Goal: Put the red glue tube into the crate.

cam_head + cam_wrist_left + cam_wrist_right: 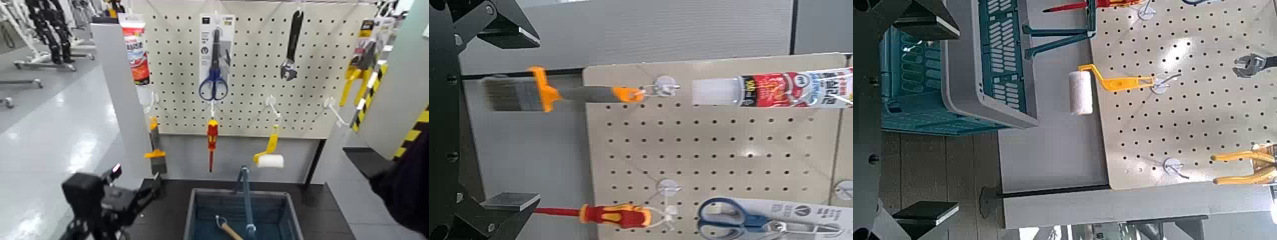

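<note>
Red-and-white printed glue tube (135, 52) hangs vertically, cap down, at the pegboard's upper left, well above the blue-grey slatted plastic crate (198, 217); left gripper (137, 195), fingers apart, empty, sits low and nearer, right gripper (923, 115) likewise apart near the crate.

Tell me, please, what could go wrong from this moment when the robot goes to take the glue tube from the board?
1. The red glue tube hangs high on the pegboard while the left gripper is low, so the reach is long.
2. A paintbrush hangs just below the tube and could be knocked.
3. The crate already holds a wooden-handled tool; the tube may land on it.
</note>
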Controlling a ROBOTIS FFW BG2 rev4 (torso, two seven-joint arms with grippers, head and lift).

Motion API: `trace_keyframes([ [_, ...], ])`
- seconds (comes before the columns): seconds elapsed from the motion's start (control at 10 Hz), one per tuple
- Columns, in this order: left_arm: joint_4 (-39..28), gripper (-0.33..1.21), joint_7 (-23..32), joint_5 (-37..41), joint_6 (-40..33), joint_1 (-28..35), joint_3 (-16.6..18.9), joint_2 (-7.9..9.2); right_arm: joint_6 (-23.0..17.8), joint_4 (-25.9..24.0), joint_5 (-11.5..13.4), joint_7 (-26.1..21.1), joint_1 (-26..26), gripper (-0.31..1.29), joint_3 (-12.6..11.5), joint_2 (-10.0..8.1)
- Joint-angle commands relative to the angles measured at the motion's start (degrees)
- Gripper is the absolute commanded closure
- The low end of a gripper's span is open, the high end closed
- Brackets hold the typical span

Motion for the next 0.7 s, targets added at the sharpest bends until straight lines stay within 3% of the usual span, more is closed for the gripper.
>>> trace_keyframes([
  [0.1, -3.6, 0.21, -5.7, 2.6, 10.7, -7.3, 3.9, -0.24, 0.0, 0.0, 0.0, 0.0, 0.0, 0.10, 0.0, 7.56],
  [0.5, -2.5, 0.20, -14.6, 8.4, 18.7, -17.4, 9.6, 0.20, 0.0, 0.1, 0.0, 0.0, -0.2, 0.10, 0.6, 7.47],
  [0.7, -0.7, 0.20, -16.8, 12.6, 21.2, -22.0, 10.3, 2.22, 0.0, 0.2, 0.0, 0.0, -0.3, 0.10, 0.7, 7.56],
])
